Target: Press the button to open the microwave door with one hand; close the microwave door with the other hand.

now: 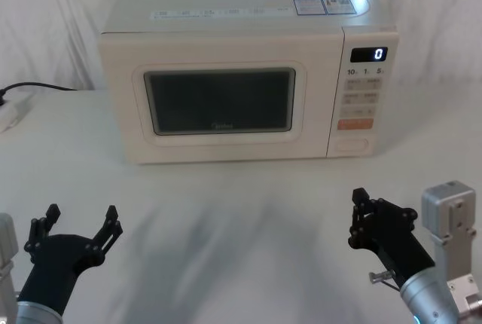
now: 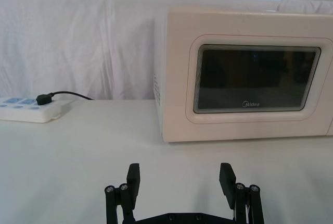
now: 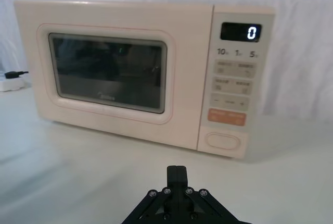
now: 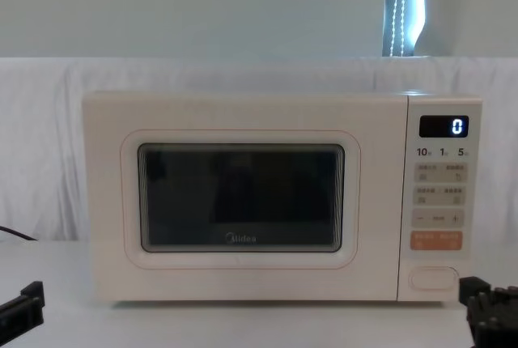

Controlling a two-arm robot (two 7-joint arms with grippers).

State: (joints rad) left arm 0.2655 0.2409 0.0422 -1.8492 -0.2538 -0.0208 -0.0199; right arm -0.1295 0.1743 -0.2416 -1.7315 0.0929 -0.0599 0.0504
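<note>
Left end effector point(image 1: 81, 222): one, at the lower left of the head view, fingers spread wide, holding nothing and touching nothing. In the left wrist view its two fingers point(image 2: 133, 178) stood well apart above bare counter point(image 2: 78, 151).

Right end effector point(image 1: 361, 207): one, at the lower right of the head view, fingers pressed together, holding nothing. In the right wrist view its tip point(image 3: 176, 173) sat at the lower centre, pointed toward the control strip point(image 3: 235, 78) and well apart from it.

Microwave point(image 1: 233, 75): one, cream, at the upper centre of the head view, set back on the counter.

Door point(image 1: 218, 98): one, shut flush with the body, with a dark window point(image 1: 220, 101) ringed by a thin pink line.

Button point(image 1: 352, 145): one, cream oblong, at the bottom of the control strip on the right of the microwave, just under the orange key point(image 1: 355, 123). Nothing touched it.

Display point(image 1: 369, 54): one, reading 0.

Open room: a broad bare stretch of counter lay between both end effectors and the microwave front. The microwave's lower front edge sat clear of both.

Power strip point(image 2: 28, 110): one, at the left edge of the left wrist view, with one black plug point(image 2: 44, 99) in it, well apart from the microwave.
</note>
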